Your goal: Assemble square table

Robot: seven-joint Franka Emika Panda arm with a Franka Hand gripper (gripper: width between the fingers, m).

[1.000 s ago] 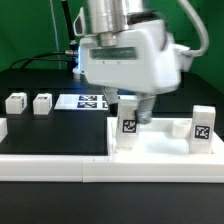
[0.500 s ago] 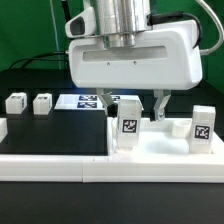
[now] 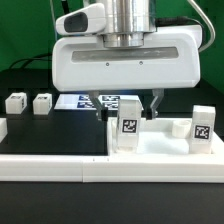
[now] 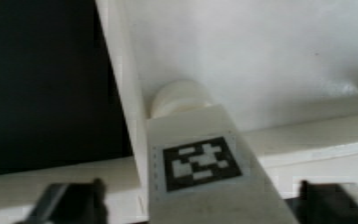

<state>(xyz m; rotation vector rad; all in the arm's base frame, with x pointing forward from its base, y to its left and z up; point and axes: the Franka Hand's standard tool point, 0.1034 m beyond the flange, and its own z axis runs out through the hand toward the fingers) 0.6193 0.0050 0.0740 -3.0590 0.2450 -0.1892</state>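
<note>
Nearest, we see the border wall (image 3: 60,168). Just behind it the table slab (image 3: 160,148) lies flat, carrying two upright legs. The near leg (image 3: 128,128) stands untouched between the gripper's (image 3: 127,112) spread fingers, and the right leg (image 3: 202,125) stands apart. Farther back, a loose leg (image 3: 15,102) and a second loose leg (image 3: 42,102) sit near the marker board (image 3: 90,100).

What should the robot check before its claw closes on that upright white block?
1. The gripper is centred over the leg block: ok.
2. Its fingers stand on either side, with gaps showing: ok, open.
3. The leg block is upright on the square table: ok.
4. The leg block is fastened to it: cannot tell.
5. The neighbouring leg block is apart from the gripper: ok.
</note>
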